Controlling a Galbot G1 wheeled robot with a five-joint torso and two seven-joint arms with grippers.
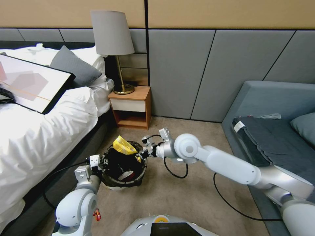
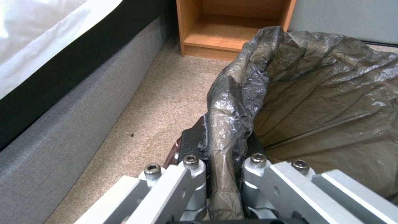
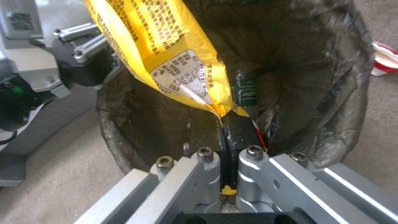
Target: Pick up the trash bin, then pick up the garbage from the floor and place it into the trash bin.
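The trash bin (image 1: 113, 182), a white bucket lined with a dark bag, hangs just above the carpet by the bed. My left gripper (image 1: 100, 163) is shut on its rim; in the left wrist view the jaws (image 2: 224, 146) pinch the folded bag edge (image 2: 323, 93). My right gripper (image 1: 141, 154) reaches over the bin's opposite rim, shut on a corner of a yellow wrapper (image 1: 123, 146). Seen from the right wrist, the gripper (image 3: 224, 121) clamps the wrapper (image 3: 166, 53), which hangs over the bin's mouth (image 3: 298, 62). A green-labelled bottle (image 3: 244, 90) lies inside. A red-and-white wrapper (image 3: 383, 60) lies on the floor beside the bin.
The white bed (image 1: 36, 131) flanks the bin on the left. A wooden nightstand (image 1: 131, 109) with a lamp (image 1: 113, 42) stands behind it. A grey sofa (image 1: 272, 131) fills the right. Black cables (image 1: 177, 172) trail over the beige carpet.
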